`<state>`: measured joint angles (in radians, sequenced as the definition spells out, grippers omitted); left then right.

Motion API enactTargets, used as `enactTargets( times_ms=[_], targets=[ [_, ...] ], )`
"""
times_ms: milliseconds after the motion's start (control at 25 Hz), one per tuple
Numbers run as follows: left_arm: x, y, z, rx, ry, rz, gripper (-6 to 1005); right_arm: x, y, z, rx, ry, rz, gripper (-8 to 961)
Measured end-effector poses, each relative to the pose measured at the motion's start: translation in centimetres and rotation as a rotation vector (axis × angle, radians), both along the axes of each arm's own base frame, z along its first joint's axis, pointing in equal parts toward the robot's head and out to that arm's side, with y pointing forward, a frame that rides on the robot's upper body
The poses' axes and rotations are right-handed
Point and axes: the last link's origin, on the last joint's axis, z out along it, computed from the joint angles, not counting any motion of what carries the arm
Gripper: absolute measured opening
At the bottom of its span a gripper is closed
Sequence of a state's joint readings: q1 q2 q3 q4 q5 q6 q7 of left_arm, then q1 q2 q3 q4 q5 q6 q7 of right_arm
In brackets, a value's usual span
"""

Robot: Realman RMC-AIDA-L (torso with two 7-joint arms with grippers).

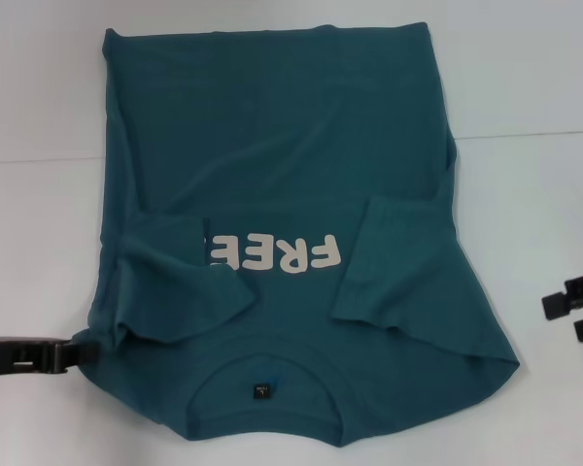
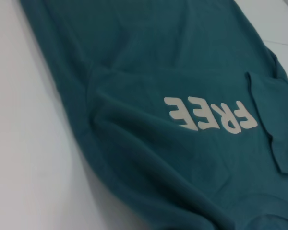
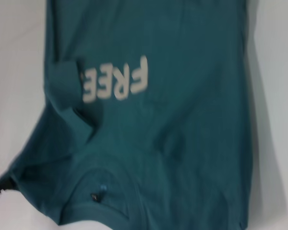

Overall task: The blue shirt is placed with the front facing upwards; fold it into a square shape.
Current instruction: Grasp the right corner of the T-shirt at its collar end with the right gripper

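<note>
- Head view: you've got the blue shirt [image 1: 282, 194] front-up across the middle of the desk [image 1: 534, 116], collar toward the near edge, hem toward the far edge. Both sleeves are folded in over the chest; the left one hides the end of the FREE print [image 1: 272, 254]. My read: side folds done, hem-to-collar fold left before it's square. The right shoulder flares toward the desk's right edge and may need tidying.
- Head view, grippers: left gripper [image 1: 78, 351] sits at the shirt's left shoulder edge near the near-left corner, tip touching the fabric. Its fingers are clenched on the cloth. Right gripper [image 1: 575, 313] is by the right edge, apart from the cloth, two dark fingers spread, grasping nothing.
- Left wrist view: you only see cloth, print and bare desk; no fingers.
- Right wrist view: collar and neck label [image 3: 97, 194] visible; the left gripper's tip shows dark at the shoulder edge.
</note>
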<state>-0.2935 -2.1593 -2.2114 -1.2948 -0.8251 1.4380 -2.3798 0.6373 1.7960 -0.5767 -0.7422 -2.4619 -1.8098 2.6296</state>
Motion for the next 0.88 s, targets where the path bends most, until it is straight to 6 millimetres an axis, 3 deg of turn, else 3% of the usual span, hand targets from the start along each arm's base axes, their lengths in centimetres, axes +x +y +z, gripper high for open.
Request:
enactTargets(
  times_ms=[440, 880],
  targets=[
    [0.5, 0.5, -0.3, -0.002, -0.009, -0.021, 55, 1.4, -1.0, -3.8, -0.062, -0.022, -0.052, 797],
    [0.7, 0.6, -0.3, 0.0, -0.008, -0.038, 58, 1.7, -0.8, -5.2, -0.04, -0.037, -0.047, 800]
  ],
)
